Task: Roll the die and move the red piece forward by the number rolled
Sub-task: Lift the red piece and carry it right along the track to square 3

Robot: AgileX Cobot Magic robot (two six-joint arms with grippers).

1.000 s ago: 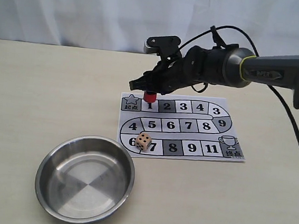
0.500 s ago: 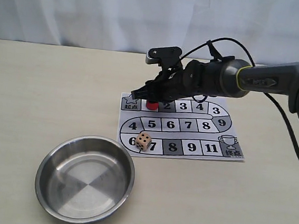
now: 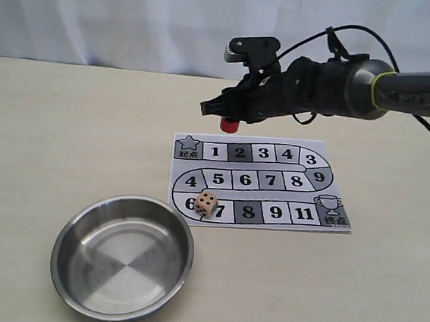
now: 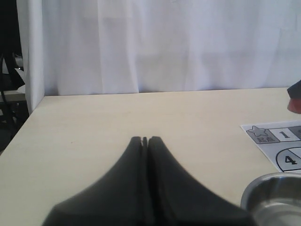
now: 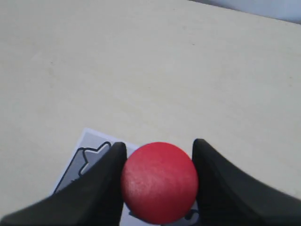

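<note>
The red piece (image 3: 229, 123) hangs in the air above the far left end of the paper game board (image 3: 260, 208), held between the fingers of my right gripper (image 3: 227, 116). In the right wrist view the red piece (image 5: 159, 182) fills the gap of the right gripper (image 5: 160, 153), which is shut on it, with the board's star square below. The cream die (image 3: 206, 202) rests on the board's lower left squares, several pips up. My left gripper (image 4: 145, 140) is shut and empty over bare table, out of the exterior view.
A round steel bowl (image 3: 122, 255) sits at the front left, its rim close to the die; its edge shows in the left wrist view (image 4: 273, 195). A white curtain backs the table. The right arm and its cable stretch in from the right.
My right gripper has lifted the red piece off square 1 and carried it up and slightly right. The die, the bowl and the board stayed where they were.
</note>
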